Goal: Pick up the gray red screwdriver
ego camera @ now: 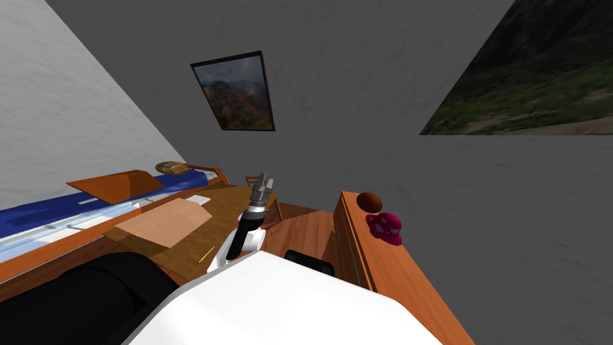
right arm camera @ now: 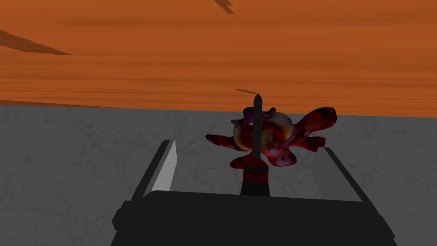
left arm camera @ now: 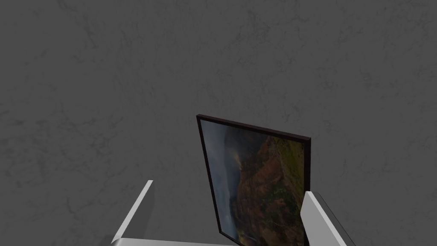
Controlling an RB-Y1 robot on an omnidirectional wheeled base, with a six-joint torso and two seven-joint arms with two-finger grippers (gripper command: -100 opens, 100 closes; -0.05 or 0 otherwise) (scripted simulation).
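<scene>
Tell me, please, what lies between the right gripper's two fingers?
In the right wrist view, the screwdriver, dark-shafted with a red-banded handle, stands midway between the open fingers of the right gripper, touching neither.

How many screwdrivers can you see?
1. The screwdriver, dark with red bands on its handle, sits between the right gripper's open fingers, touching neither, in front of a dark red flower-shaped thing. Others may be hidden.
</scene>
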